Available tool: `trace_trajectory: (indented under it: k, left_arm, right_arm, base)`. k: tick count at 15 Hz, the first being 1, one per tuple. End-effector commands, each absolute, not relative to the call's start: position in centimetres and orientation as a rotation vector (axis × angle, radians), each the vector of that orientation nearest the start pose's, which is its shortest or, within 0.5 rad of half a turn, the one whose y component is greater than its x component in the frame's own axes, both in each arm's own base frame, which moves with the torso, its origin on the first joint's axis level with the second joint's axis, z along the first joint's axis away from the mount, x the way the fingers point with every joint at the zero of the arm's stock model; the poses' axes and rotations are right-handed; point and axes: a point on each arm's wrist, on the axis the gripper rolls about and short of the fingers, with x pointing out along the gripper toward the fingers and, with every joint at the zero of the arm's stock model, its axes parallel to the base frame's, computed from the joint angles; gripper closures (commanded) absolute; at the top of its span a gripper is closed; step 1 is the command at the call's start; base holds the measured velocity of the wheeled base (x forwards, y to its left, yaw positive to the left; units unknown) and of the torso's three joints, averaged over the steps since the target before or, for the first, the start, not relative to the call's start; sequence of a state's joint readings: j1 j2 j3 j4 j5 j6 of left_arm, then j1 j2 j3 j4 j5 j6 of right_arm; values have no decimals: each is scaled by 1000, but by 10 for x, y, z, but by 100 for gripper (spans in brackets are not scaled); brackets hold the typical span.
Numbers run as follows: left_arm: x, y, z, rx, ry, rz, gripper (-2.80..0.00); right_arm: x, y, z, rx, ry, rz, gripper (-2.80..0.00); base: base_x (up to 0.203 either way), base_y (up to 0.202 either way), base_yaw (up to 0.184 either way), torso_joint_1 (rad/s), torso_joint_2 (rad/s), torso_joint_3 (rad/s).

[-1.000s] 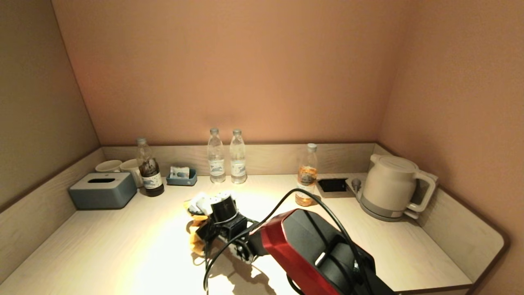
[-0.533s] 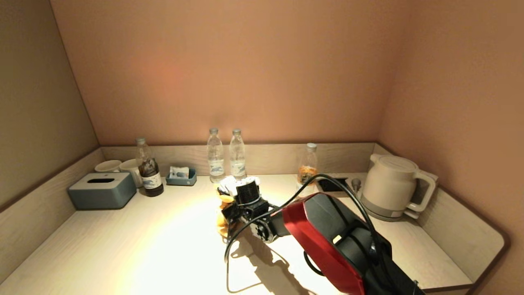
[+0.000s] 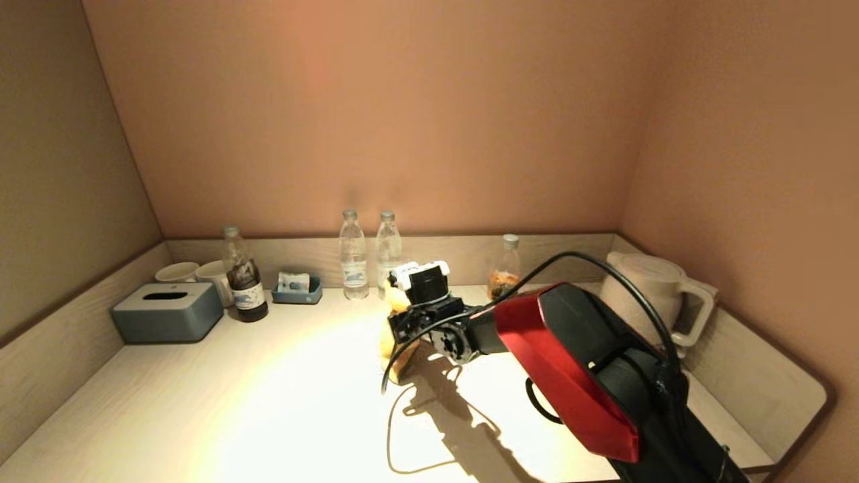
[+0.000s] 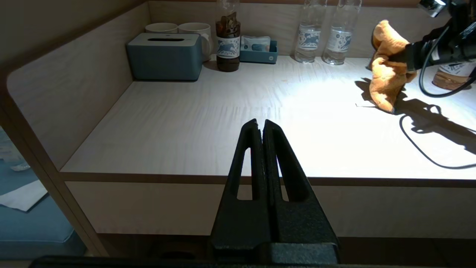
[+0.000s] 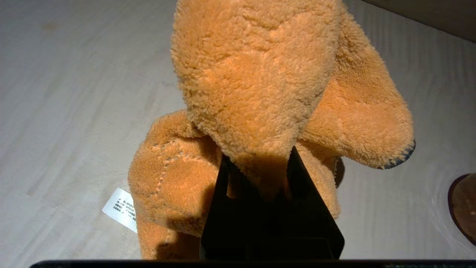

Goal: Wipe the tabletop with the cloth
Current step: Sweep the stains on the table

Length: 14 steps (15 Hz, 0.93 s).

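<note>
An orange fluffy cloth [image 3: 394, 342] hangs from my right gripper [image 3: 401, 330], which is shut on it over the back middle of the pale wooden tabletop [image 3: 268, 396]. In the left wrist view the cloth [image 4: 386, 70] is lifted, with its lower end at or just above the surface. In the right wrist view the cloth [image 5: 260, 96] bunches over the black fingers [image 5: 301, 175], and its white label [image 5: 121, 208] shows. My left gripper [image 4: 260, 124] is shut and empty, parked off the table's front edge.
Along the back wall stand a grey tissue box [image 3: 168, 310], two white cups [image 3: 194, 272], a dark bottle [image 3: 245, 282], a small blue tray [image 3: 297, 290], two clear water bottles [image 3: 354, 258] and an orange-labelled bottle [image 3: 504, 275]. A white kettle [image 3: 644, 298] stands at the right.
My right gripper has carried the cloth from the middle left of the table towards the back and right, and has raised it.
</note>
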<state>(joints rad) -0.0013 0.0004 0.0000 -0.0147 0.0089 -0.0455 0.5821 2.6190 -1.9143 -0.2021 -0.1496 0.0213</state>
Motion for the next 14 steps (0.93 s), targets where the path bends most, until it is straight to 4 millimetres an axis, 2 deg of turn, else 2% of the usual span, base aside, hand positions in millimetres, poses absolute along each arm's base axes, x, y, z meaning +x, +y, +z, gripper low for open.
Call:
trace_trajectory:
  k: [1, 4, 7, 9, 13, 14]
  left_arm:
    - [-23, 0, 77, -46, -16, 7, 0]
    - [-23, 0, 77, -46, -16, 7, 0]
    - [-23, 0, 77, -46, -16, 7, 0]
    - [-23, 0, 77, -46, -16, 7, 0]
    - [-23, 0, 77, -46, -14, 7, 0]
    - [-23, 0, 77, -46, -16, 7, 0]
  right_arm:
    - [417, 273, 41, -76, 847, 303, 0]
    - [399, 261, 39, -107, 932, 285, 0]
    - [369, 258, 41, -149, 998, 305, 0]
    - [351, 253, 36, -177, 1051, 304, 0]
    - [346, 231, 37, -166, 1091, 259, 0]
    - [348, 218, 40, -151, 1098, 231, 0]
  base:
    - [0, 0, 0, 0, 0, 0]
    - [0, 0, 0, 0, 0, 0]
    - [0, 0, 0, 0, 0, 0]
    - [0, 0, 0, 0, 0, 0]
    - [0, 0, 0, 0, 0, 0]
    - [0, 0, 0, 0, 0, 0]
